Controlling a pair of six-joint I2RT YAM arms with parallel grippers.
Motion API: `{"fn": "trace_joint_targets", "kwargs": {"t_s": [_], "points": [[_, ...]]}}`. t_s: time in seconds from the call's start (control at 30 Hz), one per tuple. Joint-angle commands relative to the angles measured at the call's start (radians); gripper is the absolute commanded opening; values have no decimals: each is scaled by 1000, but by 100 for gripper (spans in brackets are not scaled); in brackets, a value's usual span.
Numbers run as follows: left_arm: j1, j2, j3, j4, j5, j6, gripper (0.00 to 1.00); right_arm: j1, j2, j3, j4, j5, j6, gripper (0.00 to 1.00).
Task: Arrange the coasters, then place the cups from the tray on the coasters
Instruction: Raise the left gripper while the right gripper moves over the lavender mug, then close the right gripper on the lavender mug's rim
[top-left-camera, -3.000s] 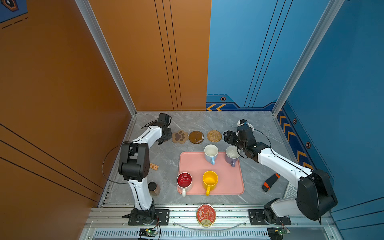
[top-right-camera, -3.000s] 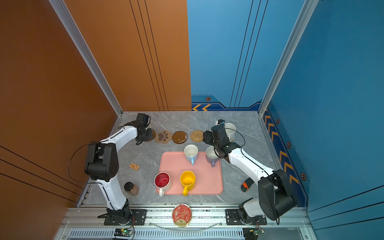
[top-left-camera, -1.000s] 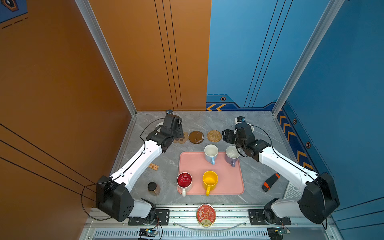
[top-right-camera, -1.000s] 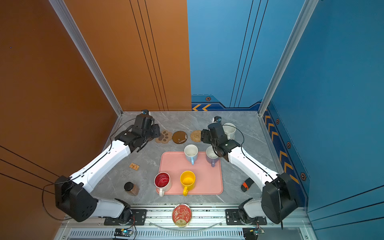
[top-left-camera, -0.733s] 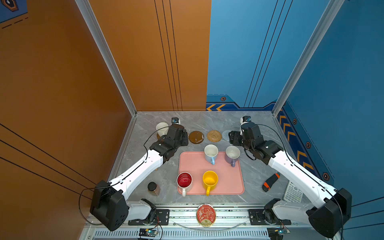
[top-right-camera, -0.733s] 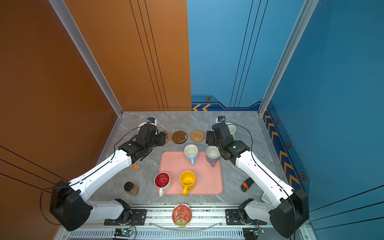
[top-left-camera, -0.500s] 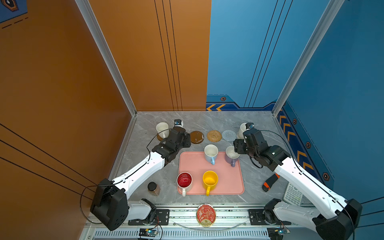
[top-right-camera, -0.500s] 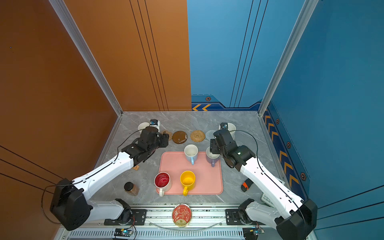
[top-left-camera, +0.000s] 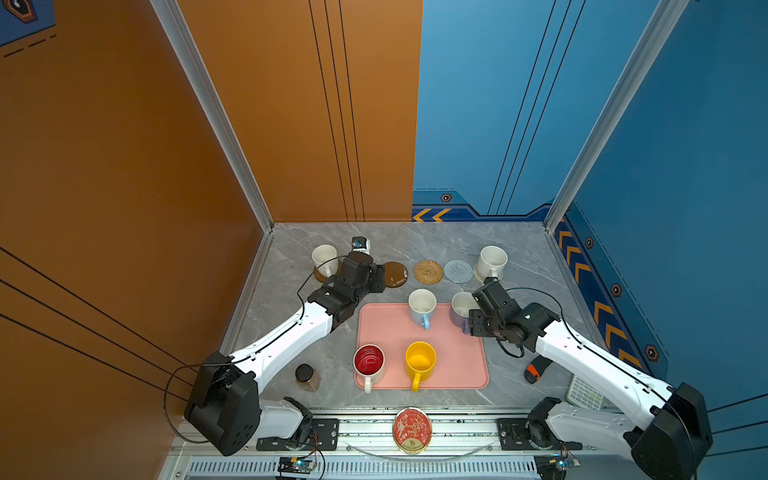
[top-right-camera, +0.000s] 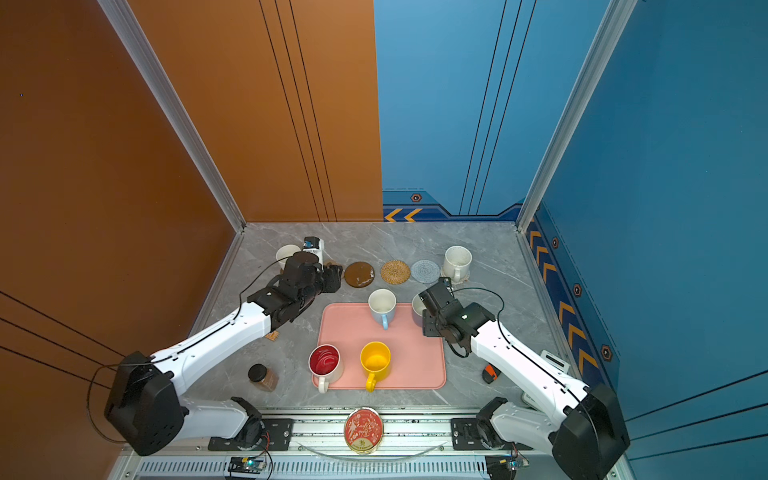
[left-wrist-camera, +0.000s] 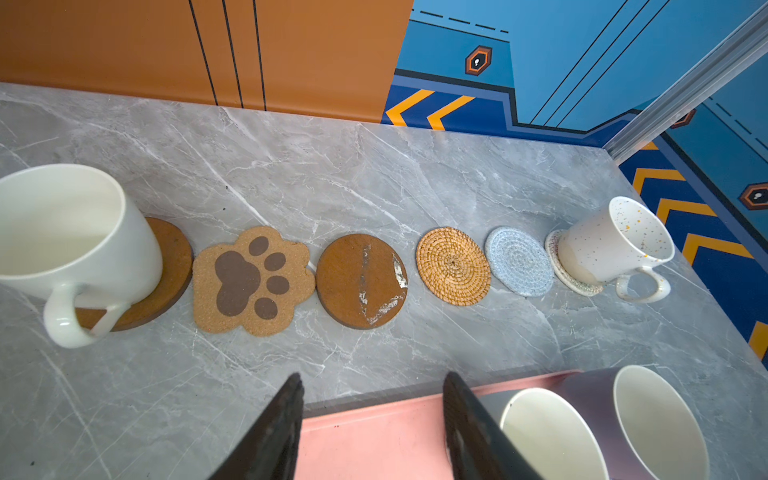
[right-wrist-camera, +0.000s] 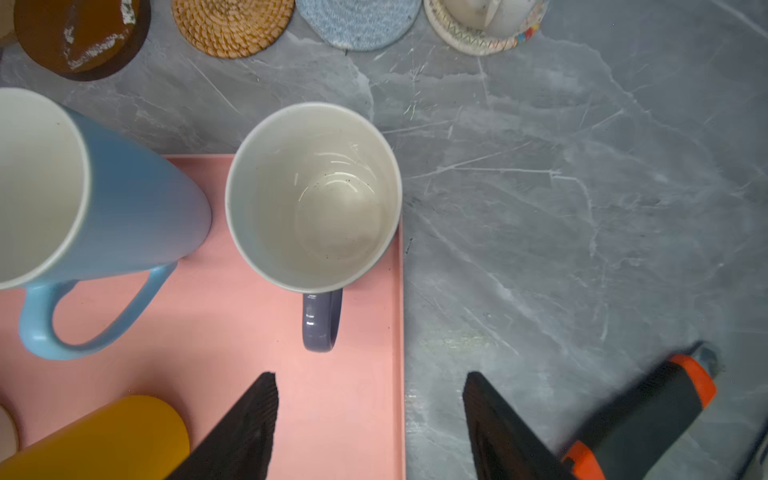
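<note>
2 overhead views, 2 wrist close-ups

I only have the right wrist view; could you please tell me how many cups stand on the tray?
Observer: Four on the tray: light blue mug, lavender mug, yellow mug, and a red-inside mug your view barely catches.
Operator: Is any coaster free beyond my frame?
Observer: Yes, the paw-print coaster lies bare, next to a brown coaster bearing the white mug.
Operator: And the left gripper?
Observer: The left gripper is open and empty, near the tray's far edge.
</note>
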Motion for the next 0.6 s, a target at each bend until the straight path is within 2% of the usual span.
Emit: {"fn": "trace_joint_targets", "kwargs": {"t_s": [0.0, 0.27, 0.57], "points": [[-8, -11, -14, 15, 10, 19, 55, 6, 43, -14, 63, -39, 29, 69], [-7, -9, -18, 18, 8, 25, 55, 7, 145, -7, 111, -36, 36, 67], [-3, -5, -17, 12, -1, 32, 55, 6, 213, 0, 149, -22, 40, 59]]}}
